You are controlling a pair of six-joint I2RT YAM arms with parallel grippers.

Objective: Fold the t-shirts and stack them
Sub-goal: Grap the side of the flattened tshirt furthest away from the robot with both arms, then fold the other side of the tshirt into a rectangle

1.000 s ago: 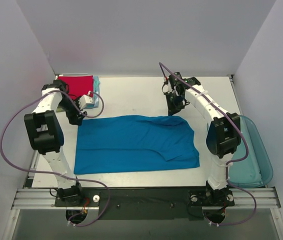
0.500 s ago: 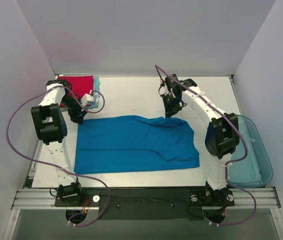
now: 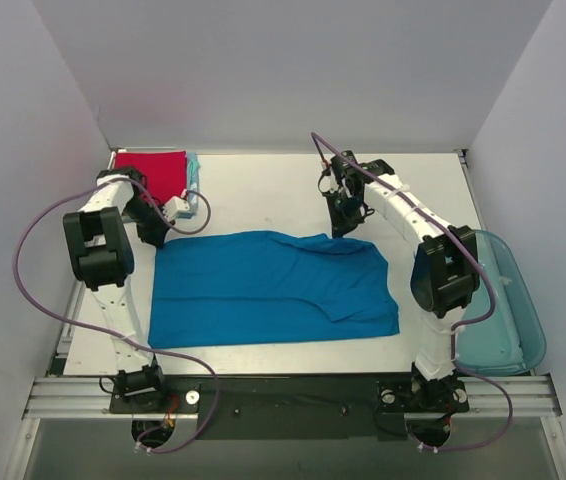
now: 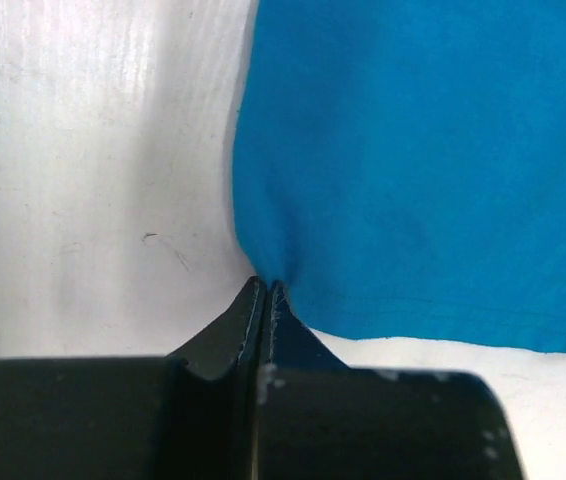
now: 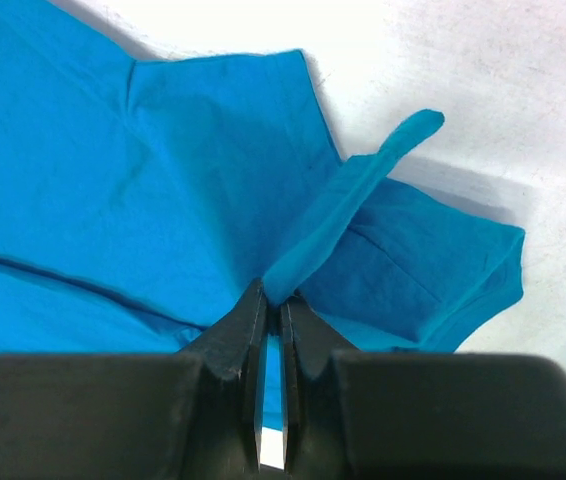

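Cloth is lying flat on the table (image 3: 263,195): the bright blue t-shirt (image 3: 273,290) is stretching its long axis left to right. The left gripper (image 4: 265,292) is pinching its far-left corner, jaws closed on it; the right gripper (image 5: 273,302) is clamping a raised fold at its far edge. The red t-shirt (image 3: 153,170) is sitting folded far left.

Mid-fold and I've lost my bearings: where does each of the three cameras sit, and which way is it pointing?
Top external: fixed above and behind the arm bases, looking down on the table; both arms show, the blue t-shirt spread between them.
Left wrist: on the left arm, looking down past the left pincer, shut on the shirt's edge.
Right wrist: on the right arm, looking past the right pincer, shut on a raised fold of cloth.
Shared: all three views show the blue t-shirt.
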